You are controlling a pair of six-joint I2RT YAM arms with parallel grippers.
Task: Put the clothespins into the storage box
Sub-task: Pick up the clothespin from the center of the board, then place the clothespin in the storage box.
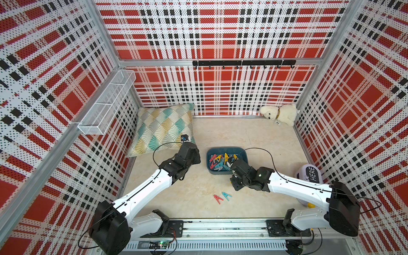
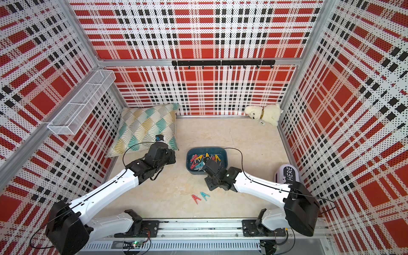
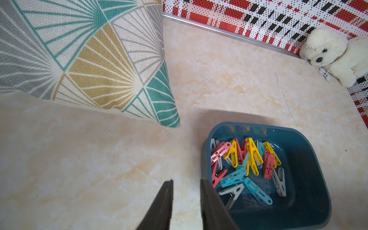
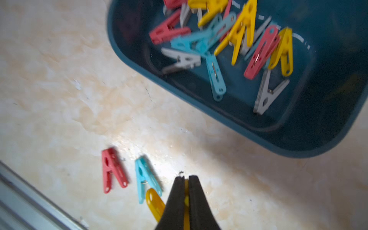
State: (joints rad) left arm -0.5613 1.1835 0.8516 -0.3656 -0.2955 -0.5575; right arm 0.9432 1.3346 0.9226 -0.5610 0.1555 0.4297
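Red, white and black plaid perforated panels enclose a beige marbled tabletop (image 1: 254, 136). Near its centre the storage box (image 1: 241, 155) is placed, and a mixed heap of clothespins (image 1: 220, 162) in red, yellow, teal-blue and grey is contained in it. Two further pegs are left on the tabletop on the near side of the box: a red clothespin (image 1: 218, 199) and, just beside it on the right, a teal-blue clothespin (image 1: 226, 195).

The right gripper (image 4: 186, 178) is positioned over the tabletop by the near wall of the box, and its jaws are clamped on a yellow clothespin (image 4: 154, 203). The left gripper (image 3: 186, 182) is held just left of the box, with its jaws parted a little and nothing between them.

Legible writing is limited to the word "HERE" on a pale lilac object (image 1: 310, 174) at the right wall. Faint print on the box floor cannot be read.
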